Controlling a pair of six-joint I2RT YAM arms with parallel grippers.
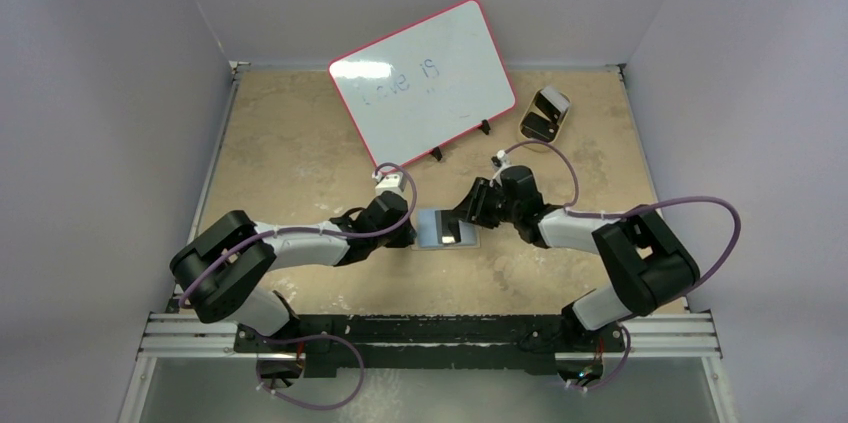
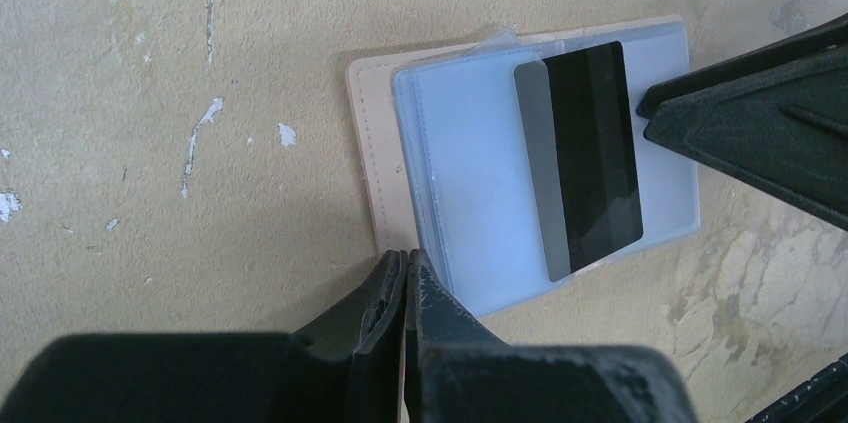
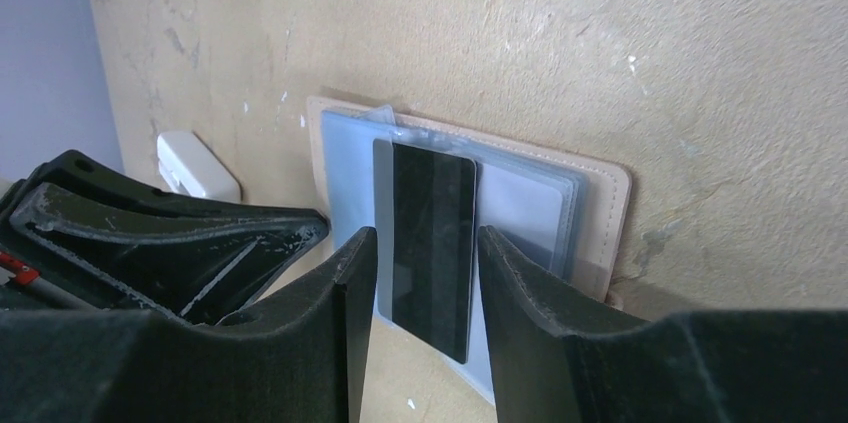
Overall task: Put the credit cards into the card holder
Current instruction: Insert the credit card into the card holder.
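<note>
The card holder [image 1: 428, 225] lies open on the table, a beige cover [image 2: 368, 143] under pale blue plastic sleeves [image 2: 470, 163]. A grey credit card [image 2: 585, 158] with a wide black stripe lies on the sleeves. My left gripper [image 2: 408, 255] is shut, with its tips at the holder's left edge. My right gripper [image 3: 425, 243] is open and low, with one finger on each side of the card's far end and apart from it. No other card shows.
A tilted whiteboard [image 1: 425, 78] stands at the back centre. A tan oval tray [image 1: 545, 113] with a dark inside sits at the back right. A small white block [image 3: 197, 165] shows beyond the left gripper. The two grippers are close together over the holder.
</note>
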